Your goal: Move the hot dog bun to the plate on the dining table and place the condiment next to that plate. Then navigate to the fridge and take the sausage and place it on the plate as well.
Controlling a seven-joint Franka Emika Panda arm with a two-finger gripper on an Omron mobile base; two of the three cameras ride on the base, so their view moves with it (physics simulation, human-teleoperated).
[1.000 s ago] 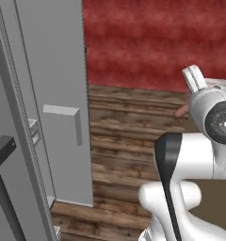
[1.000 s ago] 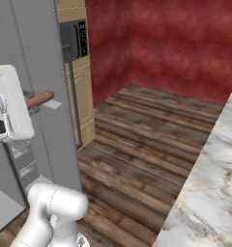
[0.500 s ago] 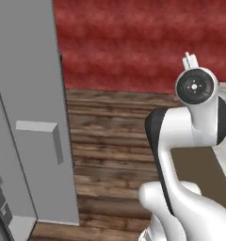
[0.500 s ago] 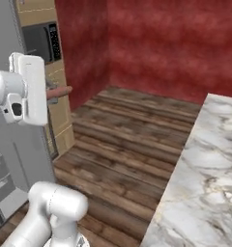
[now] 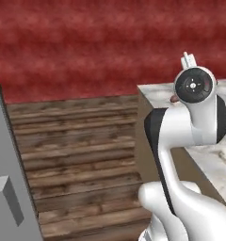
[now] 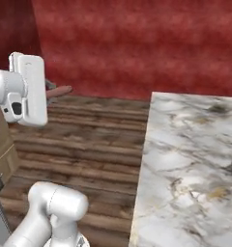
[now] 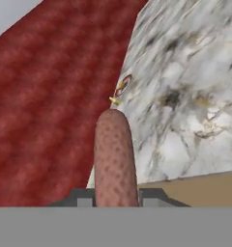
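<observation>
in the left base view the white arm is rising from the lower right and hiding most of the hand, with the corner of the marble counter (image 5: 155, 89) just behind it. a small reddish-brown spot is showing beside the arm's round joint; it may be the tip of the sausage (image 5: 174, 98), though that is too small to be sure of. the grey fridge (image 5: 6, 188) is slipping off the left edge, over the wooden floor (image 5: 77, 141).

in the right base view the end effector (image 6: 49, 91) is sitting at the left, behind the flat white hand, and the sausage is sticking out of it to the right, lying roughly level over the floor. the counter is filling the right half, well apart from the sausage tip.

in the hand view the two dark fingers (image 7: 81, 198) are clamped on the sausage (image 7: 115, 154), whose long axis is running straight ahead, away from the camera. beyond its tip, far along the counter (image 7: 185, 96) near its red-wall edge, the plate (image 7: 123, 85) is showing as a thin red-rimmed sliver, with a speck of yellow just beside it that is probably the condiment (image 7: 114, 101).

so the plate is lying almost dead ahead of the end effector, in line with the sausage, but well apart; closing that gap looks like work for the base first, then a reach out over the counter.
</observation>
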